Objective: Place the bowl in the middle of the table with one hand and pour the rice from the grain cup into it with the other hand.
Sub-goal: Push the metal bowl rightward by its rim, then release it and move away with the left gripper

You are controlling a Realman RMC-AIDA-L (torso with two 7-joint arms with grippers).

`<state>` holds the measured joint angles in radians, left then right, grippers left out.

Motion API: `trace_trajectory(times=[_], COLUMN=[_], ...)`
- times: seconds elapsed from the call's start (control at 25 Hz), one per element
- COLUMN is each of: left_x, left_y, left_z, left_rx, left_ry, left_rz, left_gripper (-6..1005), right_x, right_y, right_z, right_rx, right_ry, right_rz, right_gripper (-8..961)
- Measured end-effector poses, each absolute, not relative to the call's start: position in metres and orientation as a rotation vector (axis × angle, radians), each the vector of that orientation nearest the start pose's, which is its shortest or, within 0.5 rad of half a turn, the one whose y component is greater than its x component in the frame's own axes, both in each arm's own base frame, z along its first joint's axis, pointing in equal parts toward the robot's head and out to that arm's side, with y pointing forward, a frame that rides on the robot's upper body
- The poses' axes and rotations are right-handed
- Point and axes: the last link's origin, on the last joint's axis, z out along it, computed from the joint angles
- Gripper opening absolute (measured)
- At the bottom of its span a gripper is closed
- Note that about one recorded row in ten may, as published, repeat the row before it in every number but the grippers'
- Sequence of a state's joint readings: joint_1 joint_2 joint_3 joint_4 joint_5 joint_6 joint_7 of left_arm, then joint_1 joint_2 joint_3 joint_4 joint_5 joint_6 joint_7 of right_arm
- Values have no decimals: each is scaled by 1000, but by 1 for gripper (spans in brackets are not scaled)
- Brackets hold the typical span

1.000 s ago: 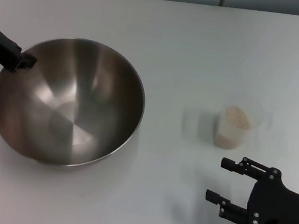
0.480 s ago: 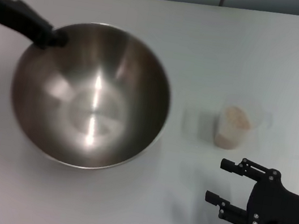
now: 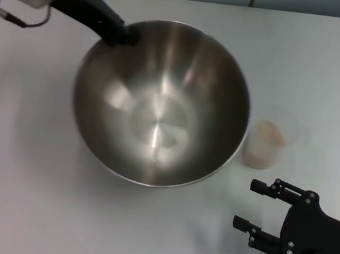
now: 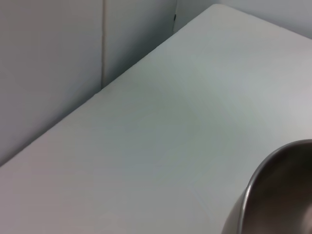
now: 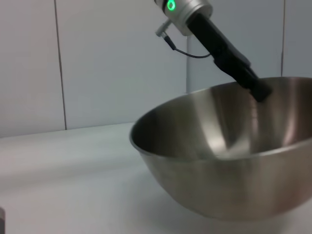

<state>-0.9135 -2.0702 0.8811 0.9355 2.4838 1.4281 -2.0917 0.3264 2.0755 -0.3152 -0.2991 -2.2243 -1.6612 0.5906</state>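
— Where is the bowl?

— The large round stainless-steel mixing bowl (image 3: 161, 103) sits over the middle of the plain matte white-grey table (image 3: 31, 175), shiny inside up and nothing in it. My left gripper (image 3: 125, 33) has it by the rim at about eleven o'clock on the bowl, fingers clamped across the thin edge. From my right wrist I see the same black gripper (image 5: 257, 90) pinching the far rim of the bowl (image 5: 229, 161). I cannot tell whether the base rests on the table or hangs just above it. My left wrist shows only a curve of the rim (image 4: 273, 190) against the tabletop (image 4: 161, 122) and the wall beyond.

— And the cup?

— The small translucent plastic grain cup (image 3: 264, 146) stands upright on the table just beside the bowl, at three o'clock from it, very near the bowl's wall; whether they touch I cannot make out. The pale beige rice (image 3: 268, 135) fills it in a low heap.

— Your other arm?

— My right gripper (image 3: 261, 211) hangs low over the table at about six o'clock from the cup, apart from it, pointing toward nine o'clock. Its two black fingers are spread wide with nothing between them.
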Motion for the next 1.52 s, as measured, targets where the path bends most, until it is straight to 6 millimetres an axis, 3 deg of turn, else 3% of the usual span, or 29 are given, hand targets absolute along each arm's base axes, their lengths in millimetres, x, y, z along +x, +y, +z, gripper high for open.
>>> trace_trajectory(times=[0.36,0.92,1.52], left_x=[-135,-157,-160], left_y=[433,435,435], left_z=[4,-17,-24], left_rx=[-2742,-2721,-2720], left_ry=[-648,-726,-726], left_rz=[22,33,43], left_gripper=[36,35,35], right_x=[330,330,331], right_y=[218,218,216], right_z=[-39,-39,-39], right_rx=[-2606,-2606,-2605], right_ry=[278,280,284], right_rz=[779,780,783], right_gripper=[686,687,687])
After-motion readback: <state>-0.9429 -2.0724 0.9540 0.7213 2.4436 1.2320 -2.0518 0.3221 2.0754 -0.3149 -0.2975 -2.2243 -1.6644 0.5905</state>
